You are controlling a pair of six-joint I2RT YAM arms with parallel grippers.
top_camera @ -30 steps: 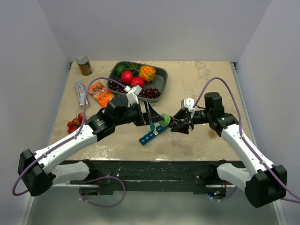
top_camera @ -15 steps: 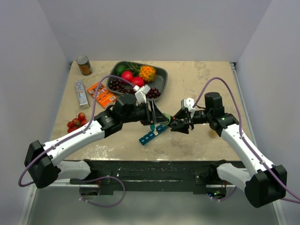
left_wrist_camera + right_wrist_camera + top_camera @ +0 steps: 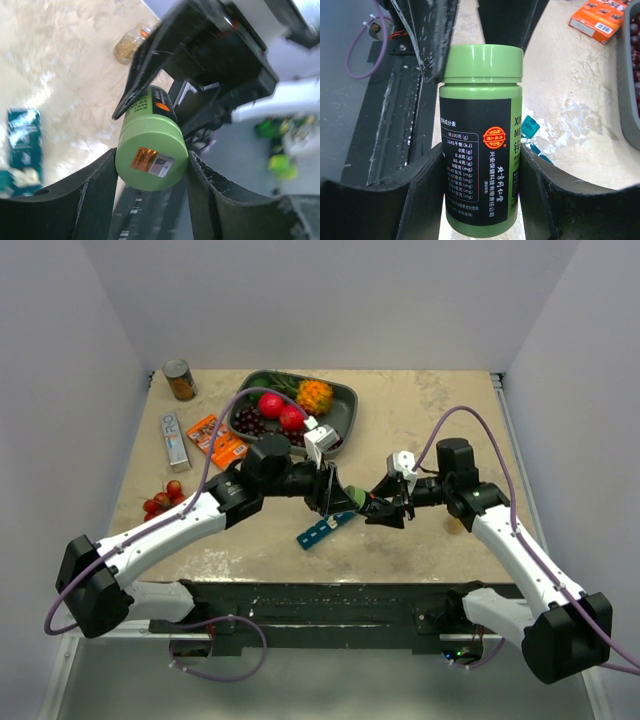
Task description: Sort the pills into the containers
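A green pill bottle (image 3: 480, 150) with a black label is held above the table's front middle, my right gripper (image 3: 481, 172) shut on its body. My left gripper (image 3: 151, 167) faces it from the left, and its fingers (image 3: 97, 190) press on both sides of the bottle's green cap (image 3: 151, 152). From above, the bottle (image 3: 358, 497) spans between the left gripper (image 3: 338, 496) and the right gripper (image 3: 383, 508). The teal-blue pill-organizer strip (image 3: 322, 530) lies on the table just below them, seen again as the teal strip (image 3: 24, 145) and partly behind the bottle as teal lids (image 3: 530, 127).
A dark grey fruit tray (image 3: 343, 416) stands at the back middle. A can (image 3: 180, 380), a white tube (image 3: 175, 438), an orange box (image 3: 215, 438) and red tomatoes (image 3: 160, 503) sit on the left. A small tan bottle (image 3: 131, 44) lies on the table.
My left arm has reached rightward and its fingers have come around the green bottle's cap. The right gripper has kept the bottle nearly still.
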